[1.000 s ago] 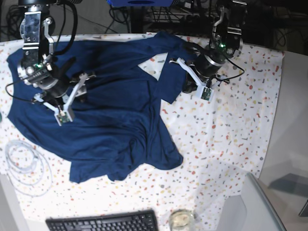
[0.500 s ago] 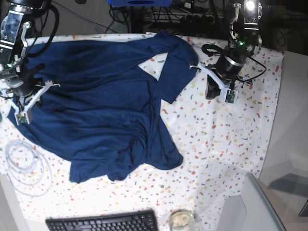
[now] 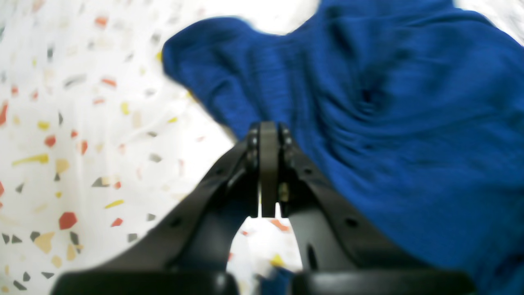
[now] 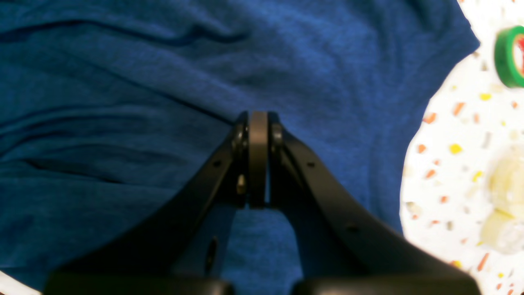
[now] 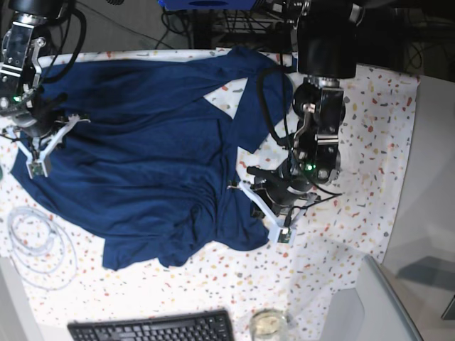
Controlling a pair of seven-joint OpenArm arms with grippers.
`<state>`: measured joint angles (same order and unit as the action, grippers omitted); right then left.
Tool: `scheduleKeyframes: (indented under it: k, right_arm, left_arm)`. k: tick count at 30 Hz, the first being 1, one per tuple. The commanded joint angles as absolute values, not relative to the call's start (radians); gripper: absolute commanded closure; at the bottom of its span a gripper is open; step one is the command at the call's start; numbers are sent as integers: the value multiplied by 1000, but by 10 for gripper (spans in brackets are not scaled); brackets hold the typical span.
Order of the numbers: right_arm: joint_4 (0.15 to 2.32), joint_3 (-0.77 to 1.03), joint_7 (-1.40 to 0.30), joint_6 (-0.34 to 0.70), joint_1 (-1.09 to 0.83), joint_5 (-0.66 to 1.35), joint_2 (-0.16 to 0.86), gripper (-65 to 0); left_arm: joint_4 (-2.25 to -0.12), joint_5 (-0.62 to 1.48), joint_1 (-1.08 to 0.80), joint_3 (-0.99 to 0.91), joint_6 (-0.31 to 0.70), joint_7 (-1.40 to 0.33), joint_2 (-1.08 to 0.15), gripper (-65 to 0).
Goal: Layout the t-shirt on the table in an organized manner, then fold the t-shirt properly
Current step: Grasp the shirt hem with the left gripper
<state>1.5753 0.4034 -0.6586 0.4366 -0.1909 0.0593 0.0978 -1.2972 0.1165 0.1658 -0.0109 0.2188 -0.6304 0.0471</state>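
One navy t-shirt (image 5: pixel 142 142) lies rumpled across the speckled surface (image 5: pixel 341 241), two pincers both pressed together holding nothing: left pincer (image 3: pixel 268 135) at the shirt's edge, right pincer (image 4: pixel 258 123) over its fabric, plus one keyboard (image 5: pixel 153 328).

I am looking at my two black-and-silver jointed arms, black cables looping along each, small green lights glowing on both, black curved-finger left gripper (image 3: pixel 268 174) showing round screw holes, matching black right gripper (image 4: pixel 258 159), white brackets carrying tiny green boards.
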Motion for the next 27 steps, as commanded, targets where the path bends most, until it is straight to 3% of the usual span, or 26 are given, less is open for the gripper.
scheduleKeyframes:
  k: [1,7,10,13,19,27]
  right_arm:
    - [1590,407,-642,438,-180,68,111,-2]
    - [1590,406,-642,440,-180,68,113,-2]
    - [1590,410,-642,440,-180,68,113,-2]
    - [1590,412,-642,440,-180,68,127,-2]
    - [1564,412,-642,440,-174,68,133,-2]
    - [1529,412,-642,440,-166,68,133,-2]
  left_arm:
    - [-1274,128,232,-1,197,-608,56,0]
    - [-1073,134,394,54,159,-607,90,-12]
    - [-1043,127,426,65,157,-610,99,-163]
    - [-1001,125,455,65,154,-645,105,-247]
    - [-966,125,487,67,-10,-739,113,-252]
    - [-963,134,481,203,-22,-837,113,-252]
